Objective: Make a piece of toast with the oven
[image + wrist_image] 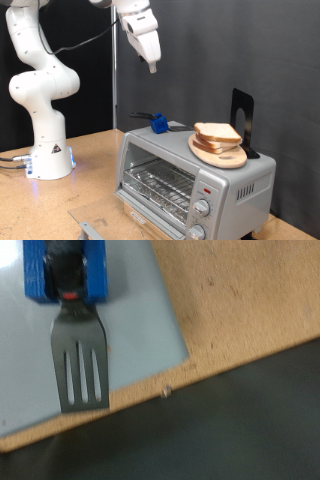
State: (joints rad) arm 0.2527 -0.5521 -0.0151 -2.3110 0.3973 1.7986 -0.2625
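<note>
The silver-grey toaster oven stands on the wooden table at the exterior view's lower right, its wire rack showing through the open front. Slices of pale bread are stacked on a round wooden board on the oven's top. I cannot tell which slice is the piece of toast. My gripper hangs high above the oven's left end with nothing between its fingers. It does not show in the wrist view, which looks down on the oven's grey top.
A black slotted spatula sits in a blue holder on the oven's top; the holder also shows in the exterior view. A black stand rises behind the bread. The robot's white base stands at the exterior view's left.
</note>
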